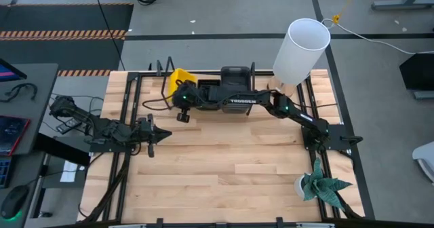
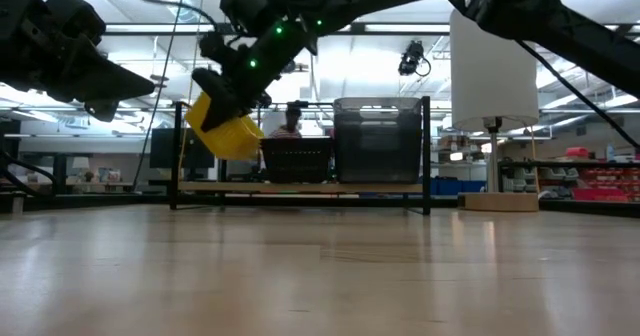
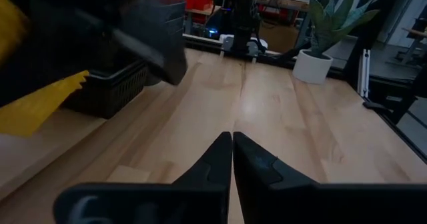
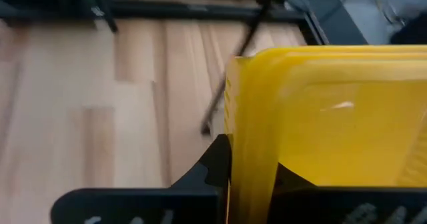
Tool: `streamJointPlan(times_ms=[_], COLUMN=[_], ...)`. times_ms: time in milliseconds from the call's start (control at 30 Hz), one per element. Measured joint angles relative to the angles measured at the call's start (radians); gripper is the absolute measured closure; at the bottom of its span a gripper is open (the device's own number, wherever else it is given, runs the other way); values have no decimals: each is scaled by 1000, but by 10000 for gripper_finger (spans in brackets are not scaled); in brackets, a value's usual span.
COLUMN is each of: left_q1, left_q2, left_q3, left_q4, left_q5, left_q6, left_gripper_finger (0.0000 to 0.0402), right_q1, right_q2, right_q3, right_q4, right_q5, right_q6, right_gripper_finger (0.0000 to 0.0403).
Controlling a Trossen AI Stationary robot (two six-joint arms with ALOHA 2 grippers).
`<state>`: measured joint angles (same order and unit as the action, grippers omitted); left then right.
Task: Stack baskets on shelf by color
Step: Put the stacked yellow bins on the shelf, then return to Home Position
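My right gripper (image 1: 182, 92) reaches across the far side of the table and is shut on a yellow basket (image 1: 182, 78), which shows tilted in the air in the low view (image 2: 224, 128), above the left end of the shelf (image 2: 300, 188). A black mesh basket (image 2: 295, 160) and a stack of dark grey baskets (image 2: 377, 139) stand on the shelf board. My left gripper (image 1: 163, 135) is shut and holds nothing, hovering over the table's left part; the left wrist view shows its fingers (image 3: 232, 147) closed together. My right gripper pinches the yellow basket by one side wall at its rim (image 4: 248, 151), one finger (image 4: 217, 159) outside the wall and the other inside the hollow. The basket is lifted clear of shelf and table and hangs tilted, its open side turned partly sideways.
A white lamp (image 1: 302, 48) stands at the shelf's right end. A potted plant (image 1: 319, 185) sits near the table's right near corner. Cables and a black frame run along the table's left edge (image 1: 129, 112). The middle of the tabletop (image 1: 230, 160) is bare wood.
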<state>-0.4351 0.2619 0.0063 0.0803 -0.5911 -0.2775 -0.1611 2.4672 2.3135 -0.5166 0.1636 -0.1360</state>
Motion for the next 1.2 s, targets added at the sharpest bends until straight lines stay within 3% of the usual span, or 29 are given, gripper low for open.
streamJointPlan(times_ms=[300, 700, 933, 1200], left_q1=[0, 0, 0, 0], left_q2=[0, 0, 0, 0], left_q3=[0, 0, 0, 0], left_q4=[2, 4, 5, 5], left_q5=[0, 1, 0, 1], left_q6=[0, 0, 0, 0], left_gripper_finger=[391, 389, 387, 385], right_q1=[-8, -8, -11, -14], right_q2=[3, 3, 3, 3], right_q3=[-4, -4, -4, 11], right_q4=[-40, -37, -34, -55], right_q5=[27, 57, 56, 15], right_q6=[10, 38, 52, -96], right_gripper_finger=[370, 281, 280, 282])
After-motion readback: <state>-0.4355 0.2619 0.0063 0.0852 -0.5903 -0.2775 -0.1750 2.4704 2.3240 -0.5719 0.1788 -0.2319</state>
